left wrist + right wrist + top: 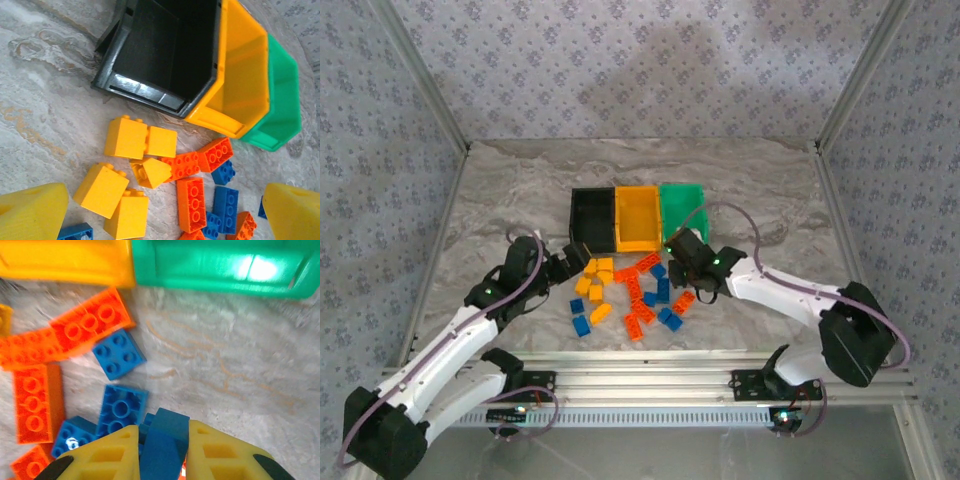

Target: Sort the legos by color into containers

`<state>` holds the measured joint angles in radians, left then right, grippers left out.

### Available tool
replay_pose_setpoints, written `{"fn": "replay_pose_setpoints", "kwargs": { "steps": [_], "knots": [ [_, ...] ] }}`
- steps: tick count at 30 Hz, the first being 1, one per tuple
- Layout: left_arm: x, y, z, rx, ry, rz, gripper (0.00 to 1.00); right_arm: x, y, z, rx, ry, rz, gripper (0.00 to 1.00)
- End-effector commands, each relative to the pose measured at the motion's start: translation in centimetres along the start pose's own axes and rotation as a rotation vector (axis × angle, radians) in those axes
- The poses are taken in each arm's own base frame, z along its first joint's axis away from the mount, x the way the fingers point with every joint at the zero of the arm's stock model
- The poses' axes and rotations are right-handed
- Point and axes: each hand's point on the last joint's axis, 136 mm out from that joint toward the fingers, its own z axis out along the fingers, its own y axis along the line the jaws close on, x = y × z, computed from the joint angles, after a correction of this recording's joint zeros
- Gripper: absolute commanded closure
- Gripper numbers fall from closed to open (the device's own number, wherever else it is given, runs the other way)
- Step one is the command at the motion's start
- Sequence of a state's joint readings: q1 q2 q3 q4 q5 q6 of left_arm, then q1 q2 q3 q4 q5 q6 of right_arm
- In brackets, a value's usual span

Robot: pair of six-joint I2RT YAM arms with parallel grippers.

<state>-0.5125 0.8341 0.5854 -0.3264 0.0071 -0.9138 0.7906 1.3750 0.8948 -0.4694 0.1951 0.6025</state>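
My right tool (161, 452) pinches a tilted blue lego (170, 422); neighbouring blue legos (120, 410) lie below it, not touching it. The green container (215, 265) lies ahead. My left tool (162, 215) hangs open over yellow legos (125, 137).

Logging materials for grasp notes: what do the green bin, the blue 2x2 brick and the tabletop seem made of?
Green bin: glossy moulded plastic, bright glare on its wall. Blue 2x2 brick: hard, smooth plastic, crisp moulded studs. Tabletop: matte, veined like marble; stone or printed laminate, cannot tell.
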Motion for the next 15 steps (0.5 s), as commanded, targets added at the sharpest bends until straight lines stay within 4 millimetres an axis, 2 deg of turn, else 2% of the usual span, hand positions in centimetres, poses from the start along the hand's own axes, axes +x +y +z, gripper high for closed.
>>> {"fn": "replay_pose_setpoints", "kwargs": {
  "steps": [1, 5, 9, 12, 15],
  "knots": [
    [0.0, -0.3, -0.6, -0.027, 0.019, 0.034, 0.0, -3.8, -0.7, -2.4, 0.022, -0.075, -0.008, 0.76],
    [0.7, 0.8, -0.9, -0.087, 0.047, 0.029, 0.0, -8.5, -1.9, -2.2, 0.045, -0.126, 0.036, 0.75],
    [1.3, 1.7, -1.3, -0.141, 0.086, 0.032, 0.01, -12.8, -2.9, 0.1, 0.083, -0.141, 0.069, 0.75],
    [1.8, 2.3, -1.5, -0.16, 0.104, 0.042, 0.02, -14.9, -3.6, 2.6, 0.101, -0.124, 0.095, 0.74],
    [2.2, 2.9, -1.8, -0.175, 0.116, 0.048, 0.04, -15.9, -4.0, 4.7, 0.119, -0.096, 0.108, 0.73]
  ]
}}
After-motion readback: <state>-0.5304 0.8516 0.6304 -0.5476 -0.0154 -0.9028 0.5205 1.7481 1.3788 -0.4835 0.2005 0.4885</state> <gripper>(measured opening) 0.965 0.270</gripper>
